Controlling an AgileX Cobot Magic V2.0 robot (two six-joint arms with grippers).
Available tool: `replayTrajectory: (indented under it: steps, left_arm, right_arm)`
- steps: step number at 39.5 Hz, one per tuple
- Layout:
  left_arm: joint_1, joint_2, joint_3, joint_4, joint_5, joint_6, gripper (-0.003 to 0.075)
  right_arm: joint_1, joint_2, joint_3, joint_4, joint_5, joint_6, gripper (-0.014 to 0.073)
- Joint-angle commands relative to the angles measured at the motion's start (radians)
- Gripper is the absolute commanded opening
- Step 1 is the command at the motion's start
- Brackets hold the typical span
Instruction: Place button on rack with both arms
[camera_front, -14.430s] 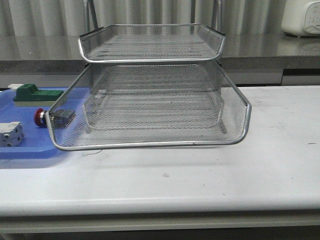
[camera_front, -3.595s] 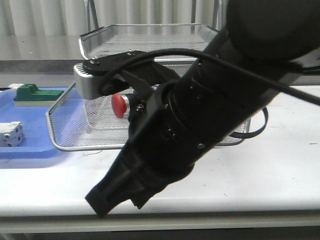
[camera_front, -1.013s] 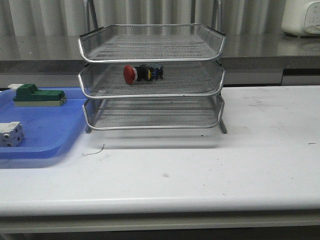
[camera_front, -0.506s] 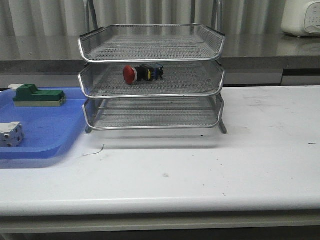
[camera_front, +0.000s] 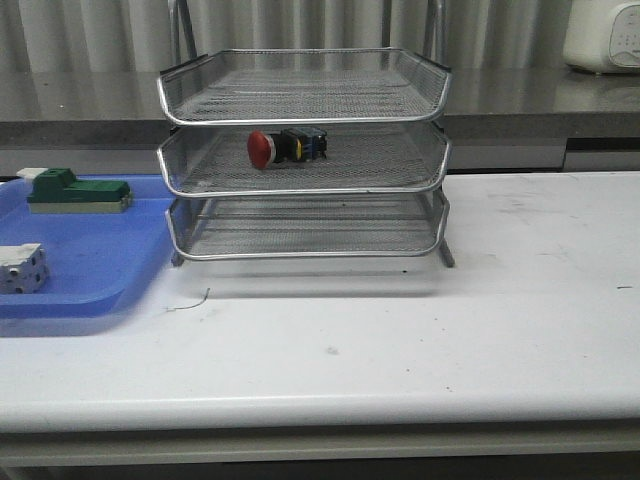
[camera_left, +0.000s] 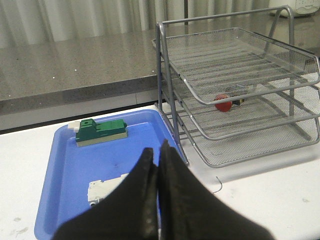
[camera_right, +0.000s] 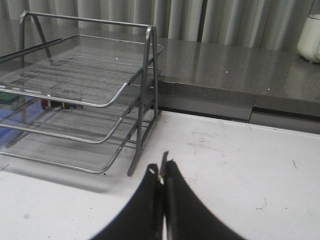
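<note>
We see the button lying on its side in the middle tier of the rack, its red head toward the left side of the surface and its dark body pointing right — it rests on the mesh well back from that tier's front rim, left of centre. The top and bottom tiers hold nothing we can make out. The rack stands toward the far edge of the white surface, left of its middle.

Just beside the rack, at the left edge of the surface, sits a blue tray. In it we find a green block near the tray's far side and a white cube nearer the front, the two well apart.

Neither arm shows in the front view. In the left wrist view, the left gripper hangs above the blue tray with its jaws pressed together on nothing. In the right wrist view, the right gripper hangs over bare surface to the right of the rack — its jaws likewise clenched and empty, well apart from the button.
</note>
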Motion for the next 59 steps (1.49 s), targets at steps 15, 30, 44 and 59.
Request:
replayTrajectory:
  steps: [15,30,44,59]
  left_arm:
    - [0.003,0.01,-0.027,-0.011,-0.083,-0.009,-0.0019]
    - [0.092,-0.192,0.22,0.007,-0.197,-0.009,-0.0019]
    - [0.197,-0.216,0.406,-0.018,-0.295,-0.009,-0.0019]
    - [0.197,-0.216,0.406,-0.018,-0.3,-0.009,-0.0019]
  right_arm:
    - [-0.006,0.008,-0.024,0.003,-0.074,-0.002,-0.0111]
    - [-0.006,0.008,-0.024,0.003,-0.074,-0.002,-0.0111]
    - [-0.006,0.008,-0.024,0.003,-0.071,-0.002,-0.0111]
    - [-0.006,0.008,-0.024,0.003,-0.071,-0.002,-0.0111]
